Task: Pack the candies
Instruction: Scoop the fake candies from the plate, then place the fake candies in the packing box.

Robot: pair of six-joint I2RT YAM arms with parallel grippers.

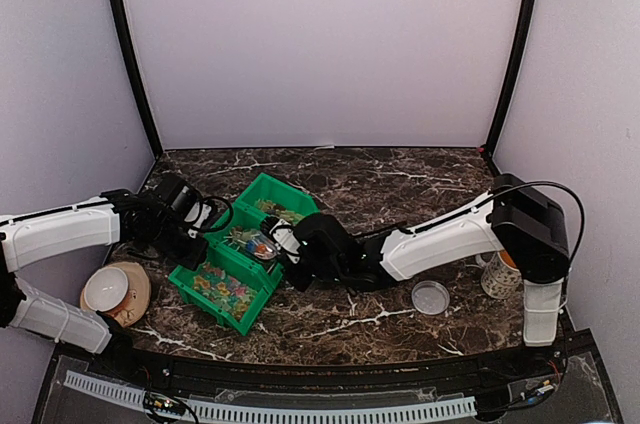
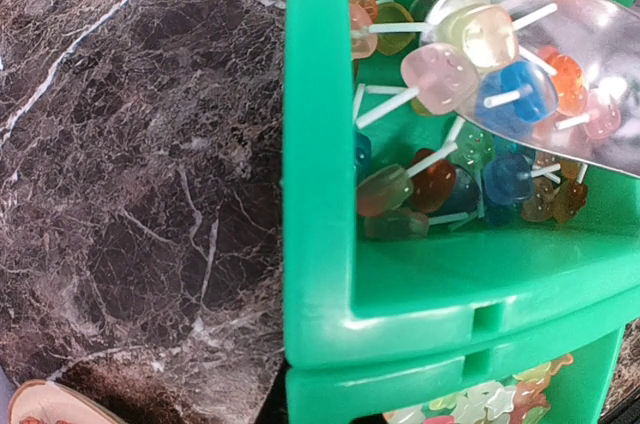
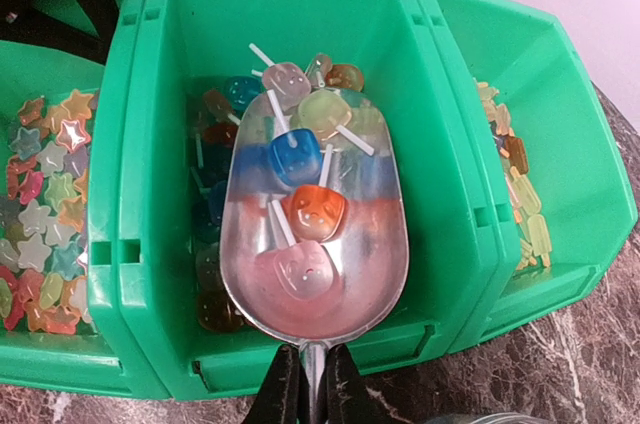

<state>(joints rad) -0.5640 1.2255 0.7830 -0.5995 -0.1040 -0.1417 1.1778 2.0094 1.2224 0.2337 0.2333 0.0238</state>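
Steel scoop (image 3: 315, 284) is loaded, its handle pinched tight in my right claw (image 3: 312, 399), and a few candies (image 3: 295, 156) ride in it above the middle bin (image 3: 350, 34). Most lie in the bin below. Scooping looks done; tipping them out isn't. My left claw (image 1: 200, 219) is closed on the bin's rim.

Soft, even light from above fills the pale-walled enclosure (image 1: 320, 44), casting only faint shadows beneath the robot arms (image 1: 440, 239) on the dark, white-veined marble worktop (image 1: 400, 184). White glare streaks the shiny metal scoop (image 3: 375, 264), translucent multicoloured candies (image 3: 296, 156) glow, and the bright green plastic bins (image 3: 130, 144) carry a sheen. Both wrist views bend at the edges; the overhead frame is slightly grainy.
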